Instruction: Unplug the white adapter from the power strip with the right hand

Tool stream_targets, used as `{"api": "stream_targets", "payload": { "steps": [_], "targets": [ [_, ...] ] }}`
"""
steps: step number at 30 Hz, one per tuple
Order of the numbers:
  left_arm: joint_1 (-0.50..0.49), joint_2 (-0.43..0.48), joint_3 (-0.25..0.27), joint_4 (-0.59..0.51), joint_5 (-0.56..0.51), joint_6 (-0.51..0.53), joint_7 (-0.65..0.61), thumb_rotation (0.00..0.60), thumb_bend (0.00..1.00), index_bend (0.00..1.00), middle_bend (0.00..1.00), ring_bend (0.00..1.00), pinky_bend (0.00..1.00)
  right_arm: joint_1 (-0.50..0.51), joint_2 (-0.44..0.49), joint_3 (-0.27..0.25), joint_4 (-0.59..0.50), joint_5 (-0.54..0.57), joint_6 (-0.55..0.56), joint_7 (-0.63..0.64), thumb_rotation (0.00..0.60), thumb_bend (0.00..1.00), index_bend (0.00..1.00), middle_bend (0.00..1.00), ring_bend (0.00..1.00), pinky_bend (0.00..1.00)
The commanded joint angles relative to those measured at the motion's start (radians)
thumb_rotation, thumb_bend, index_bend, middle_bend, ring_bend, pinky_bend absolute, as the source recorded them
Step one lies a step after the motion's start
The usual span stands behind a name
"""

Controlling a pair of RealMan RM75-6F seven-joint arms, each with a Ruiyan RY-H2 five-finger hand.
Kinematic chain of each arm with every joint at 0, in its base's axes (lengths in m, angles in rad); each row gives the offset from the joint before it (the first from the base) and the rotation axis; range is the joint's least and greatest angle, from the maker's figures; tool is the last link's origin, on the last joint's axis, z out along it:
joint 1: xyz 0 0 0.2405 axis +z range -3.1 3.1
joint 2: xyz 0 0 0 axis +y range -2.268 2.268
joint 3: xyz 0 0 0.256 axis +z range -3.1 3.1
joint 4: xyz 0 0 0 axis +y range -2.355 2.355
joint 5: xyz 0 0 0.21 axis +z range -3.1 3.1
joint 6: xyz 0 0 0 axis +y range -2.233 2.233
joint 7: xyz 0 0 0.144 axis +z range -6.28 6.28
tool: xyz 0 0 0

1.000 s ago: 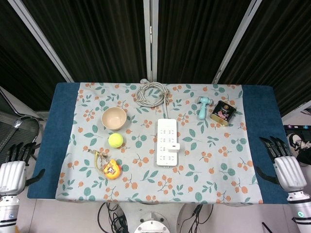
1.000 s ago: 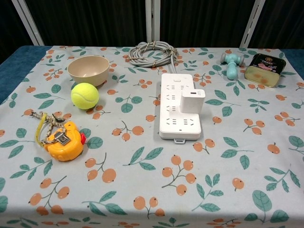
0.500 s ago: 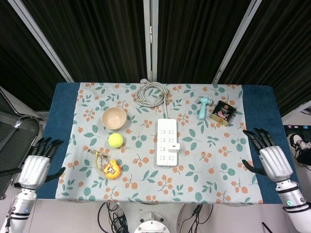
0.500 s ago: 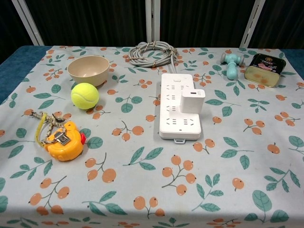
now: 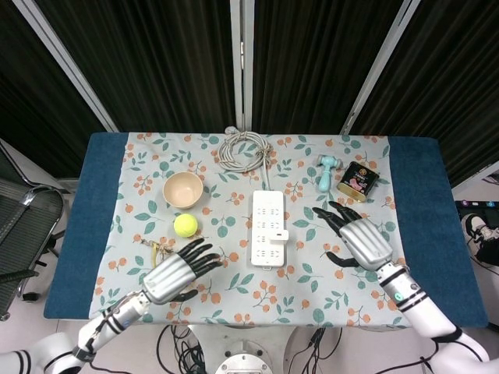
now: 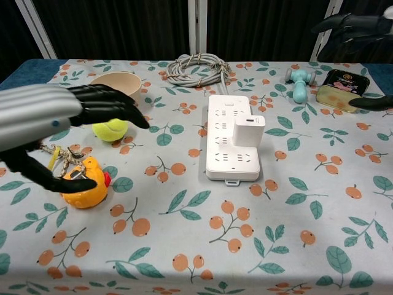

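Both my hands have just swung in over the worktop [image 5: 421, 167], and my right hand [image 5: 360, 238], fingers spread and holding nothing, is now near the white adapter [image 6: 249, 130], which is still plugged into the power strip [image 5: 267, 227].

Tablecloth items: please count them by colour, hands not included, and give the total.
White: 2, power strip and adapter
Grey: 1, coiled cable
Beige: 1, bowl
Yellow-green: 1, tennis ball
Orange-yellow: 1, duck-shaped tape measure
Teal: 1, small hammer-shaped toy
Black and gold: 1, tin
Total: 8
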Motion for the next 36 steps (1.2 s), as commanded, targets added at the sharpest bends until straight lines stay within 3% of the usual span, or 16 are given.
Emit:
{"api": "stream_targets", "payload": {
  "steps": [1, 13, 36],
  "targets": [
    [-0.069, -0.063, -0.025, -0.001, -0.032, -0.080, 0.009, 0.600, 0.27, 0.17, 0.14, 0.04, 0.07, 0.091, -0.055, 0.042, -0.011, 0.131, -0.107, -0.115, 0.600, 0.23, 0.01, 0.21, 0.03, 0.18],
    [-0.207, -0.230, -0.065, 0.103, -0.166, -0.265, 0.075, 0.600, 0.34, 0.13, 0.13, 0.04, 0.07, 0.249, -0.167, 0.036, 0.032, 0.417, -0.168, -0.475, 0.600, 0.23, 0.11, 0.27, 0.06, 0.22],
    [-0.272, -0.341, -0.021, 0.261, -0.239, -0.246, 0.034, 0.600, 0.34, 0.09, 0.09, 0.04, 0.07, 0.449, -0.351, -0.020, 0.094, 0.727, -0.085, -0.777, 0.600, 0.22, 0.12, 0.27, 0.07, 0.23]
  ]
}}
